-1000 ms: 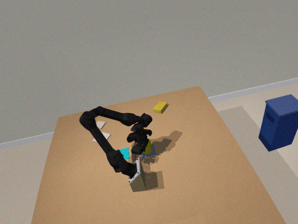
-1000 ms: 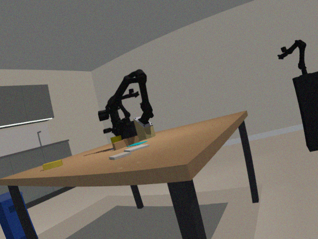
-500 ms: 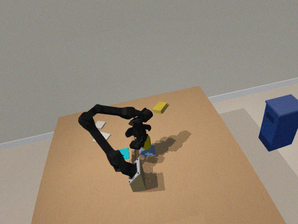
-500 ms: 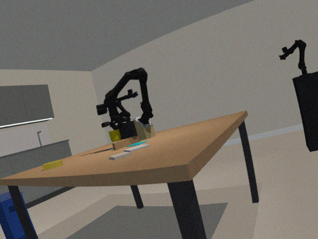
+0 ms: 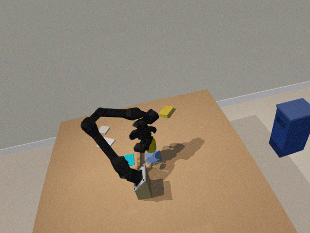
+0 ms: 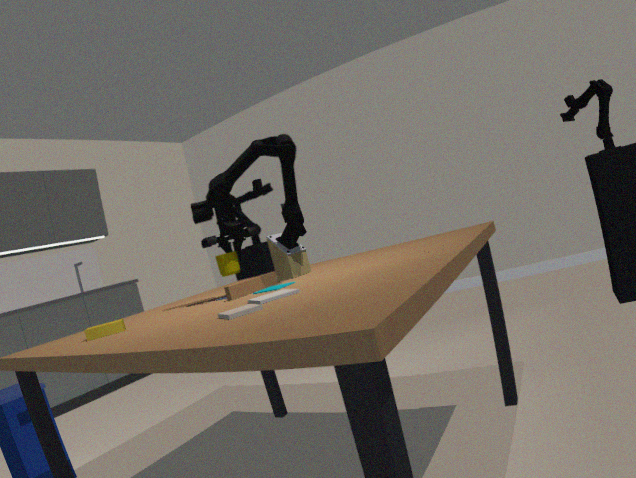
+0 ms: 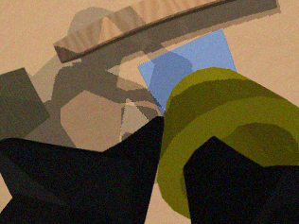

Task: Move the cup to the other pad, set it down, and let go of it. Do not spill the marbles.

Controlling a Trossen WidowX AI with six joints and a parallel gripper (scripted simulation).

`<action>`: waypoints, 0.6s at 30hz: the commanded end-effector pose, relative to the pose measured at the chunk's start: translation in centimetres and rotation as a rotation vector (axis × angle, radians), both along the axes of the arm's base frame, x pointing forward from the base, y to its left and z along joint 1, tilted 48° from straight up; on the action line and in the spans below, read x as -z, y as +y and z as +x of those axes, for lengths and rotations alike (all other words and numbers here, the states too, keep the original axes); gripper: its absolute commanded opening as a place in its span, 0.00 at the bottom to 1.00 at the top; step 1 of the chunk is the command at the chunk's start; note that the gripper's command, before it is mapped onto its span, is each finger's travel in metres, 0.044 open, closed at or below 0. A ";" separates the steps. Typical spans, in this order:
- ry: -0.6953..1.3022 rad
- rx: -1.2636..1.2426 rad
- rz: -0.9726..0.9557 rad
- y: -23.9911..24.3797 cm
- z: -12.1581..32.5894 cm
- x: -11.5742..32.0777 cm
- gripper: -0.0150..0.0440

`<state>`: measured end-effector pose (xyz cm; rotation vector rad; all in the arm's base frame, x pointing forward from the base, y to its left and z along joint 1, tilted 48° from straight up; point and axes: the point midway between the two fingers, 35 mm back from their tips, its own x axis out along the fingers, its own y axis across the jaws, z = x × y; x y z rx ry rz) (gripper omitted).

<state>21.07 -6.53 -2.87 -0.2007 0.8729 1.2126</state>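
The yellow cup [image 5: 151,145] [image 6: 228,263] [image 7: 208,110] is off the table, held roughly upright above the blue pad [image 5: 150,159] [image 7: 215,48]. My gripper [image 7: 171,124] is shut on the cup's wall, with one finger inside the rim and one outside. The cup's inside is dark and partly hidden by a finger, so I cannot make out the marbles. The other pad, cyan [image 5: 129,159] [image 6: 275,287], lies flat on the far side of a low wooden bar [image 5: 140,159] [image 6: 251,285] [image 7: 170,20] that stands between the two pads.
Two flat white tiles [image 5: 104,129] [image 6: 275,296] lie past the cyan pad. A yellow block [image 5: 166,111] [image 6: 105,329] lies near the table's far edge. The arm's base block [image 5: 143,191] [image 6: 290,264] stands close to the bar's end. A blue bin [image 5: 289,127] stands off the table.
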 end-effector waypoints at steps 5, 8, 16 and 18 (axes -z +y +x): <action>0.000 0.001 0.000 0.0 0.0 0.0 0.25; 0.000 0.001 0.000 0.0 0.0 0.0 0.25; 0.000 -0.001 -0.001 0.7 0.1 -0.7 0.25; 0.000 -0.002 -0.001 0.9 0.1 -1.0 0.25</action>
